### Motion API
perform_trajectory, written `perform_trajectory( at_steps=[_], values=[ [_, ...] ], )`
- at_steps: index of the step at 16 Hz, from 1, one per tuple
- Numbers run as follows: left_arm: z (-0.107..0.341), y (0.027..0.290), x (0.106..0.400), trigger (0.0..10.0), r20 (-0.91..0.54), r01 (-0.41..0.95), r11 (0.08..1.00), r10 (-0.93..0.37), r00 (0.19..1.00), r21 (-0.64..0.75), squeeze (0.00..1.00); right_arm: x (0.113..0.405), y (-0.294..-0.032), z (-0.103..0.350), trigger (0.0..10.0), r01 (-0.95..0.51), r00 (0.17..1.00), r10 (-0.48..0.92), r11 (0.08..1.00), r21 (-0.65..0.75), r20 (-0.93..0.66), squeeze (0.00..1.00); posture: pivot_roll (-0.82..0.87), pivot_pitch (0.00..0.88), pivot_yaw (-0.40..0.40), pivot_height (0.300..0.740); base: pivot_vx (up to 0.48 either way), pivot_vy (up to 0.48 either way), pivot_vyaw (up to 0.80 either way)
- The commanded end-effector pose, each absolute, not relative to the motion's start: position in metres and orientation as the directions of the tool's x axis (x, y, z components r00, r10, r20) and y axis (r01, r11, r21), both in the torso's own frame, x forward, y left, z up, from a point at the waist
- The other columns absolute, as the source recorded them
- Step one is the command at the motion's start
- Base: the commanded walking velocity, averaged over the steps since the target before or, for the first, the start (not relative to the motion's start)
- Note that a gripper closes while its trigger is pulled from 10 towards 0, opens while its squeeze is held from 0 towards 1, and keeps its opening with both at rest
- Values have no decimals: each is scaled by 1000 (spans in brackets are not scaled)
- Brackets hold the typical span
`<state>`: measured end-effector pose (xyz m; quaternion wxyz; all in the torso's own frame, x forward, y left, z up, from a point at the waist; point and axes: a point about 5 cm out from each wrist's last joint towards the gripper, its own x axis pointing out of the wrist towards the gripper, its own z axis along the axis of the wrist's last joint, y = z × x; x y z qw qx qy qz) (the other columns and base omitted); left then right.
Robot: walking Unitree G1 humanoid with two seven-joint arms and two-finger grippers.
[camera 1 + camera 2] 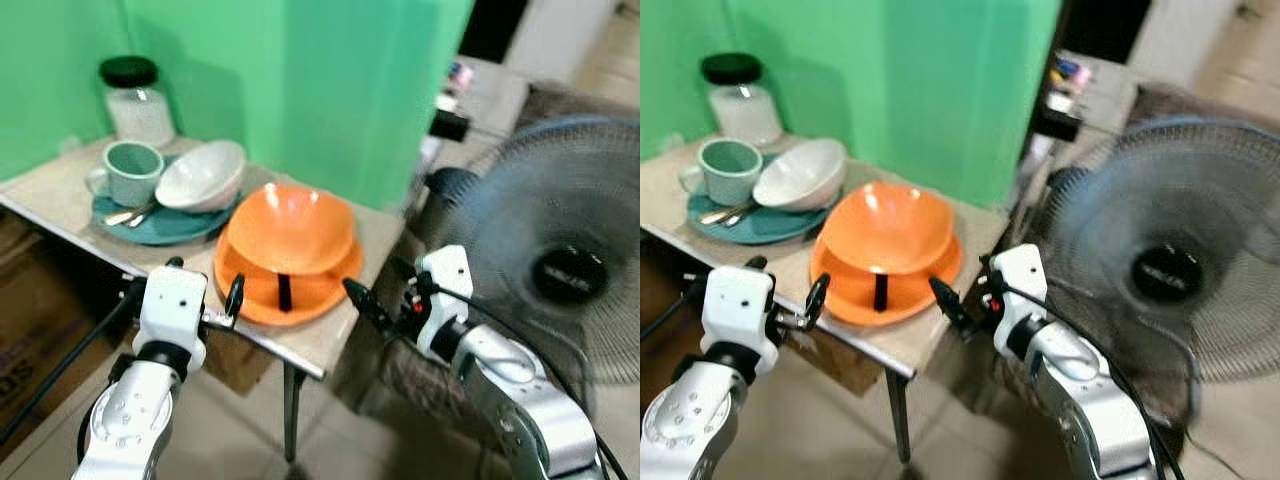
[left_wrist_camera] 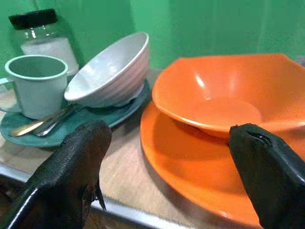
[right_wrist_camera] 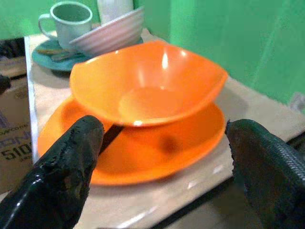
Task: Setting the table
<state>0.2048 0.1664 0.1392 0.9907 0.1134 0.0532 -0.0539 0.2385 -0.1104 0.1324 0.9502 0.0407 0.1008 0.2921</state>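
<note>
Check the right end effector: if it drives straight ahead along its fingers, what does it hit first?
Probably the orange bowl: the open right end effector points at it, above the near rim of the orange plate it sits on. Depth is unclear, so a slightly lower line could meet the plate first.

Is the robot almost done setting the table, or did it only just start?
Just starting, it seems. The orange bowl sits stacked on the orange plate, and the white bowl and green cup crowd the teal plate. The left gripper and right gripper hover open by the orange dishes, holding nothing. Everything looks left to lay out.
</note>
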Motion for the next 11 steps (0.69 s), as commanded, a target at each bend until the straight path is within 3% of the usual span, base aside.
perform_trajectory(
  at_steps=[1,3,6,11],
  values=[
    [144,162,206,10000,-102,146,963,-126,987,225,0,242,-117,140,10000,-529,829,542,840,124,-136,1000,128,11,-39,740,326,0,0],
    [145,159,207,10000,-114,217,944,-194,974,248,0,250,-120,145,10000,-477,861,492,869,134,-125,1000,130,10,-45,740,276,0,0],
    [148,156,204,10000,-112,290,917,-269,957,273,0,259,-122,151,10000,-431,874,464,877,213,-143,1000,129,7,-44,740,0,0,0],
    [148,155,198,10000,-134,383,875,-358,924,296,0,279,-116,146,10000,-278,846,425,867,413,-323,1000,139,0,-47,740,0,0,0]
  ],
)
